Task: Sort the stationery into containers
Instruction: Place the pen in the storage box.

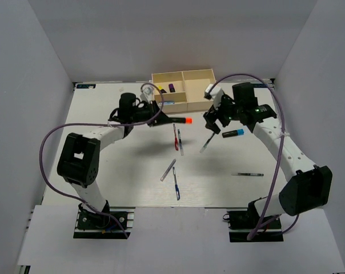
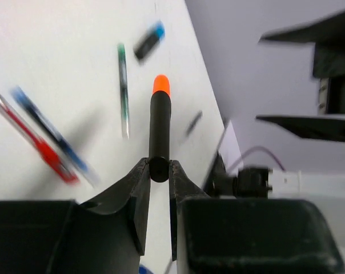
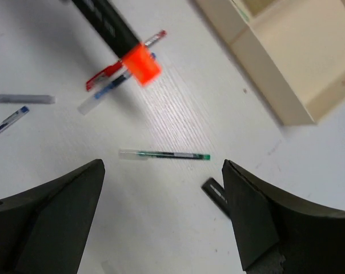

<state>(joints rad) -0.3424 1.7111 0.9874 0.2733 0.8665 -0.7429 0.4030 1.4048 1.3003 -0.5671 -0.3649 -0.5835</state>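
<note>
- Your L claw (image 2: 159, 165) is clenching 1 orange-tipped highlighter (image 2: 160, 128), holding it above the tabletop (image 1: 115, 182), near the tray (image 1: 181, 72).
- Your R claw (image 3: 163, 168) is gaping wide, gripping nothing.
- 6 thin pens (image 1: 247, 174) + 1 blue-tipped highlighter (image 1: 233, 133) are lying loose on the tabletop.
- 2 highlighters (image 1: 160, 89) are sitting in 1 of the tray's 3 compartments.

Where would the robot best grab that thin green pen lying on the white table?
Mid-barrel of the thin green pen, from straight above, jaws across its narrow width: it lies flat on the white table. The open right end effector above it spans its length, so probably turn the wrist first.
</note>
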